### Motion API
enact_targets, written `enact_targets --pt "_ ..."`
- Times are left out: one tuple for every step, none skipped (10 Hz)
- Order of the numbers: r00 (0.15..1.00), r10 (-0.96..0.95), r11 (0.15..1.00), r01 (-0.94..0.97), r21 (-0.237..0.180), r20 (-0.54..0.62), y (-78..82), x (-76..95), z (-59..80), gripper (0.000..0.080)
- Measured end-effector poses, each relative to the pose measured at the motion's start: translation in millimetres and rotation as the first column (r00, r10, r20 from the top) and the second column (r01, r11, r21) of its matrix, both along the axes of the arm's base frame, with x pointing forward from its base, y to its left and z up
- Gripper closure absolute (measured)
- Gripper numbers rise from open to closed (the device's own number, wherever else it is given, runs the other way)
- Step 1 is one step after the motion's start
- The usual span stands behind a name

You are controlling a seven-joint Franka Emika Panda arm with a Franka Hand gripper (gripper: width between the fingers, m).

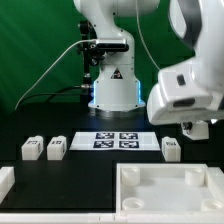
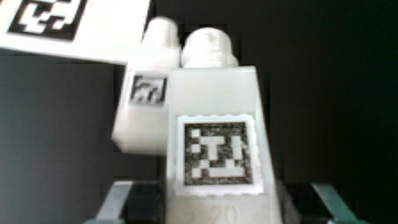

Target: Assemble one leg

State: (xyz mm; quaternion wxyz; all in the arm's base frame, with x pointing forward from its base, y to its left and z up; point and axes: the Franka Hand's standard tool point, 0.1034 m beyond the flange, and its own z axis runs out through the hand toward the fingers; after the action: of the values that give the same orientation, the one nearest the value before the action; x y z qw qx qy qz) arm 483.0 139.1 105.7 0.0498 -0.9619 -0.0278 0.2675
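On the dark desk (image 1: pixel 90 172) in the exterior view, the marker board (image 1: pixel 118 140) lies before the arm's base. Toward the exterior view's left stand a far-left leg (image 1: pixel 31 149) and a second leg (image 1: pixel 57 147), close together. A right-hand leg (image 1: pixel 172 148) sits just beyond the board's other end. A large rimmed tray (image 1: pixel 128 190) fills the near corner on the exterior view's right. The end effector (image 1: pixel 197 128) hangs low just beside the right-hand leg, and what lies under it is hidden there. From the wrist view, the leg (image 2: pixel 217 130) stands between the fingers (image 2: pixel 121 200) of the end effector (image 2: pixel 226 205), its tag facing the camera. The fingers are closed on both sides, so the end effector grips the leg. Another tagged leg stands just past it, with a corner of the marker board beyond.
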Motion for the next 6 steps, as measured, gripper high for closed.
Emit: enact_targets --pt "0.993 -0.071 0.997 0.068 0.041 0.089 -0.5 6.8 21.0 0.0507" --pt "0.987 -0.116 0.993 0.111 0.042 0.113 1.2 2.0 29.0 0.0507" --pt "0.969 -0.123 0.992 0.114 0.051 0.214 2.1 10.3 24.6 0.0507" --pt "0.934 -0.134 0.991 0.121 0.058 0.330 1.9 14.6 24.6 0.0507" --pt "0.898 -0.139 0.990 0.123 0.063 0.418 1.2 13.8 25.5 0.0507" --pt "0.864 -0.135 0.991 0.118 0.065 0.486 -0.2 18.6 26.3 0.0507"
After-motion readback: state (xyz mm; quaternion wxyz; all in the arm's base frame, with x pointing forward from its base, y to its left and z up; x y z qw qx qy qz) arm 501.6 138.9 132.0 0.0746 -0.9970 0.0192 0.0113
